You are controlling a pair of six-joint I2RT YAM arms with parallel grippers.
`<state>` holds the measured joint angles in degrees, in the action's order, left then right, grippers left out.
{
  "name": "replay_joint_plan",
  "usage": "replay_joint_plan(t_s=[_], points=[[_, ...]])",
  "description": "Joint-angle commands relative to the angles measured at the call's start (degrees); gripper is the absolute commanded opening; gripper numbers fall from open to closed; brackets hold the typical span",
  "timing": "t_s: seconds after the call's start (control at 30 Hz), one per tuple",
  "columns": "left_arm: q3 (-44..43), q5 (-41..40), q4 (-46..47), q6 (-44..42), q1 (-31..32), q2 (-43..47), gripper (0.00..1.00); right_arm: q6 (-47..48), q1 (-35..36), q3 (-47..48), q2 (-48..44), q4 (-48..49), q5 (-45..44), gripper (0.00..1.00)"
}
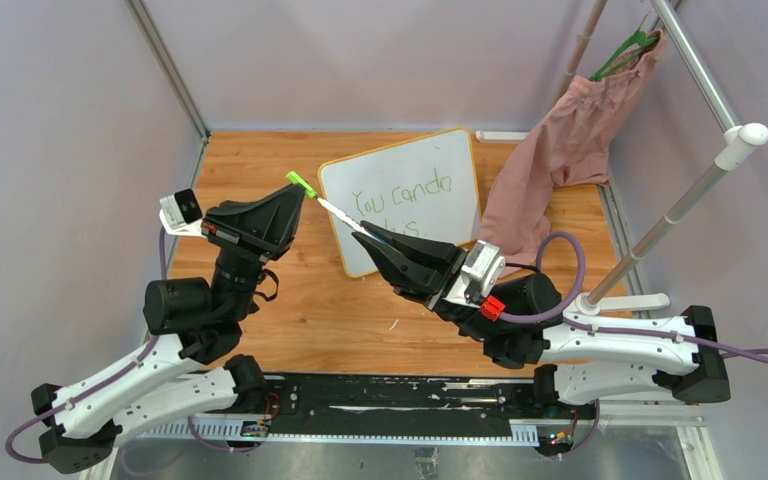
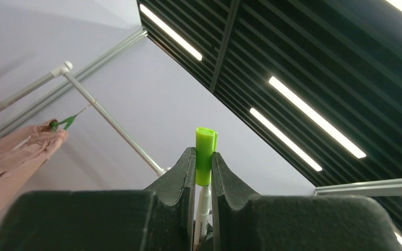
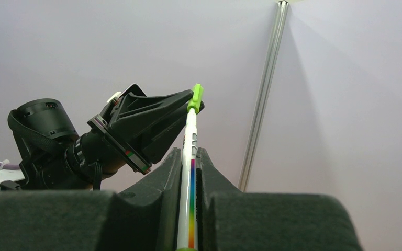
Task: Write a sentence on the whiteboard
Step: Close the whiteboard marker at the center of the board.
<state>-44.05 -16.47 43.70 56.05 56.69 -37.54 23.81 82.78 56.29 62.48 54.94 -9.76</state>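
The whiteboard [image 1: 400, 163] lies tilted at the back of the wooden table, with the green sentence [image 1: 402, 195] "You can do" on it. The word below is partly hidden by my right gripper. A white marker [image 1: 340, 214] with a rainbow stripe [image 3: 190, 157] spans between both grippers above the board's left edge. My right gripper [image 1: 372, 236] [image 3: 188, 152] is shut on the marker's barrel. My left gripper [image 1: 298, 196] [image 2: 204, 153] is shut on its bright green cap [image 2: 205, 151] [image 1: 301, 184], which sits on the barrel's end.
A pink garment [image 1: 560, 150] on a green hanger [image 1: 625, 50] hangs from a metal rack [image 1: 695, 185] at the back right, draping beside the board. The rack's base [image 1: 628, 300] stands by my right arm. Grey enclosure walls surround the wooden table [image 1: 340, 320].
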Motion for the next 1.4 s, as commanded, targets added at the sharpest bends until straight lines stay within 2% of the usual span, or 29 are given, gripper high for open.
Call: replay_joint_plan(t_s=[0.0, 1.07, 1.37], points=[[-1.22, 1.08, 2.16, 0.32, -0.35, -0.24, 0.00, -0.69, 0.63, 0.73, -0.17, 2.44, -0.81, 0.00], [0.22, 5.39, 2.48, 2.66, -0.35, -1.35, 0.00, 0.27, 0.63, 2.95, 1.98, 2.82, -0.36, 0.00], [0.05, 2.62, -1.77, -1.75, -0.35, 0.68, 0.00, 0.07, 0.63, 2.42, 0.94, 2.43, -0.35, 0.00]])
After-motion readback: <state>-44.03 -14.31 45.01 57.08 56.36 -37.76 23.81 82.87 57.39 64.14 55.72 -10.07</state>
